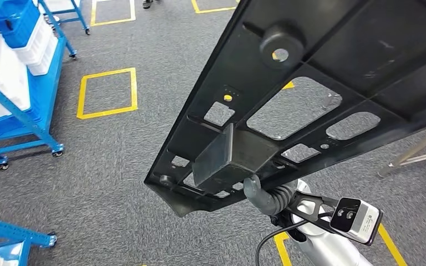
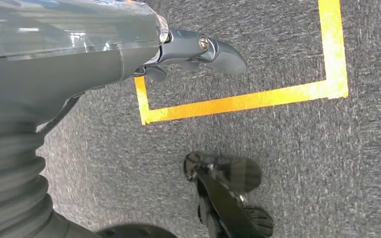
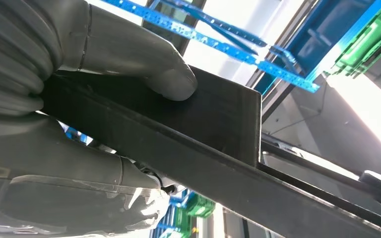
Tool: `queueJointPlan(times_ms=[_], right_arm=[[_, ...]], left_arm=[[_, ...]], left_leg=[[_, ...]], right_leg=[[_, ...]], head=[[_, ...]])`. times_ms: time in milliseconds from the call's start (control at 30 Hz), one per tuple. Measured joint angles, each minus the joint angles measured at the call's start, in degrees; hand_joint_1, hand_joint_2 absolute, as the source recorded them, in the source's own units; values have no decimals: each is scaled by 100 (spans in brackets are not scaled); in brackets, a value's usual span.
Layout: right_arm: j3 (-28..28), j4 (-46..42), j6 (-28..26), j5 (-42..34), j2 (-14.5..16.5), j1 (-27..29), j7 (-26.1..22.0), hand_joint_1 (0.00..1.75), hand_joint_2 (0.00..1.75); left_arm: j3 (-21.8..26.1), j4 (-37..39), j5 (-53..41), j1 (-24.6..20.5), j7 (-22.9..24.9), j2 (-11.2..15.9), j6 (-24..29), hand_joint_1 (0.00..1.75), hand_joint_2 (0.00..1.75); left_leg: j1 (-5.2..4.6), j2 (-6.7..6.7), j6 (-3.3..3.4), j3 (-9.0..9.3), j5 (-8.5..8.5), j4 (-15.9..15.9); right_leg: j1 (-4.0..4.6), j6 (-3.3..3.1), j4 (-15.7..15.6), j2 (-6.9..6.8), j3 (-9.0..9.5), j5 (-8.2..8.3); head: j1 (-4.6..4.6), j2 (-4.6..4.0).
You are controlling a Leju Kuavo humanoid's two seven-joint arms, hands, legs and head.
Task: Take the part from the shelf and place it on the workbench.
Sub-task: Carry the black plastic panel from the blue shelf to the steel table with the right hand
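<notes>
The right hand (image 3: 94, 99) grips the part (image 1: 310, 88), thumb pressed on its block. The left hand (image 2: 104, 49) hangs over the floor, holding nothing.

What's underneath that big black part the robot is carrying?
Under the black part, grey carpet with yellow floor markings shows through its openings. The right hand grips its edge.

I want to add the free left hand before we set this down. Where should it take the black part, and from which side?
A judgement: grip the long outer rim of the black part from underneath, further along than the right hand, which pinches the boxy block near the low end. The part is long, tilted upward and held only there, and its ribbed open frame offers edges. The left hand hangs over the floor.
</notes>
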Motion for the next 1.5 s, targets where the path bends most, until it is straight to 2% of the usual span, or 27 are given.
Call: queueJointPlan(times_ms=[33,67,100,167,233,300,333,400,467,533,567,600,667,733,800,867,933,1000,1033,1067,1133,1200,1267,1333,1400,1467,1500], right_arm=[[1,2,1,5,0,18,-1,175,175],[1,3,2,8,0,33,-3,175,175],[2,3,6,8,0,43,-4,175,175],[2,-2,16,8,0,45,-7,175,175],[4,-5,21,12,-1,51,-5,175,175],[6,-7,19,13,-2,62,9,175,175],[7,-8,16,10,-2,62,21,175,175],[7,-10,7,5,-2,41,51,175,175],[10,-9,1,2,-2,28,71,175,175],[20,-4,-1,-1,-2,31,88,175,175],[27,-2,-2,-2,-2,29,97,175,175],[32,-1,-2,-3,-1,26,105,175,175],[39,0,-2,-4,0,6,111,175,175],[41,1,-2,-9,-1,-12,111,175,175],[43,0,-3,-13,-2,-17,111,175,175],[44,-4,-3,-14,-2,-27,113,175,175],[44,-5,-2,-16,2,-42,111,175,175],[44,4,-2,-19,4,-42,110,175,175],[45,13,-2,-21,4,-32,109,175,175],[45,22,-3,-25,4,-23,107,175,175],[46,33,-5,-34,4,-12,94,175,175],[46,42,-8,-40,8,-16,70,175,175],[48,63,-9,-44,21,-18,49,175,175],[48,89,-9,-46,30,-11,41,175,175],[48,104,-12,-43,34,-10,40,175,175],[48,113,-20,-37,45,-12,43,175,175],[48,118,-25,-34,52,-9,45,175,175]], left_arm=[[0,0,-2,8,0,1,-2,0,175],[0,0,-2,12,0,1,-2,0,175],[0,0,-1,13,0,1,-2,0,175],[2,0,5,14,0,4,2,0,175],[5,0,22,17,5,11,11,0,175],[8,-1,34,14,24,18,24,0,175],[9,-1,35,5,35,21,29,0,175],[9,-2,35,-9,53,22,34,0,175],[10,-2,34,3,63,22,39,0,175],[11,-2,33,16,69,22,43,0,175],[11,-2,32,13,67,22,42,0,175],[11,-2,30,8,62,21,40,0,175],[11,-1,23,-2,51,17,35,0,175],[11,-1,20,-7,45,16,33,0,175],[11,-2,20,-14,42,16,33,0,175],[11,-2,20,-21,35,17,32,0,175],[11,-1,19,-16,31,14,29,0,175],[11,0,18,9,27,12,26,0,175],[11,0,18,21,24,13,26,0,175],[11,0,18,31,21,14,26,0,175],[11,0,19,35,6,14,28,0,175],[13,0,26,35,-9,13,37,0,175],[23,0,41,43,-15,12,69,0,175],[38,0,65,43,-16,11,116,0,175],[49,0,84,36,-14,14,157,0,175],[57,-1,88,49,-7,21,186,0,175],[62,-1,88,59,-3,26,196,0,175]], left_leg=[[0,-9,2,-69,16,128],[2,-17,11,-31,144,20],[6,-44,25,108,350,-295],[29,-280,59,463,697,-1101],[30,-483,93,631,790,-1489],[19,-426,146,643,807,-1528],[24,-364,186,650,833,-1561],[35,-230,263,660,885,-1627],[10,-86,299,655,893,-1638],[-6,51,305,650,886,-1634],[-8,113,303,651,880,-1630],[-9,169,295,656,871,-1626],[-24,264,261,672,841,-1606],[-50,338,208,683,812,-1586],[-60,427,153,697,793,-1583],[-38,366,93,675,687,-1477],[-7,143,43,454,370,-952],[5,16,14,84,28,-162],[10,-1,4,-42,-24,86],[15,-7,0,-80,33,133],[41,-56,-1,151,434,-427],[72,-258,14,483,734,-1168],[71,-381,57,600,761,-1443],[60,-299,136,601,787,-1479],[61,-198,228,610,825,-1525],[42,-87,284,612,837,-1546],[28,-27,296,609,835,-1544]], right_leg=[[5,-1,6,66,0,1],[8,0,14,134,1,1],[8,2,24,202,3,0],[5,30,53,333,-13,0],[-11,99,64,455,-60,23],[-29,186,41,565,-99,63],[-28,217,54,529,-116,48],[-9,262,366,262,-263,-169],[-15,298,1108,-4,-593,-561],[-36,330,1636,-61,-823,-728],[-43,337,1578,-79,-778,-648],[-46,337,1297,-118,-619,-485],[-16,300,476,-326,-168,-165],[30,234,46,-453,46,-70],[47,174,11,-367,33,-71],[23,110,-24,-269,45,-48],[-2,56,-50,-170,60,-28],[0,39,-46,-52,55,-25],[2,39,-43,14,56,-25],[1,40,-38,78,58,-25],[-8,57,-14,210,67,-34],[-8,107,34,332,47,-51],[-18,183,59,437,-4,-37],[-39,259,56,496,-43,-17],[-29,305,243,315,-135,-152],[-19,326,882,41,-427,-504],[-23,334,1280,-26,-614,-675]], head=[[0,0],[0,0],[0,0],[1,0],[1,0],[0,0],[1,0],[1,0],[1,0],[2,0],[2,0],[2,0],[2,0],[1,0],[0,0],[0,0],[0,0],[0,0],[0,0],[0,0],[0,0],[1,0],[1,0],[1,0],[1,0],[2,0],[2,0]])
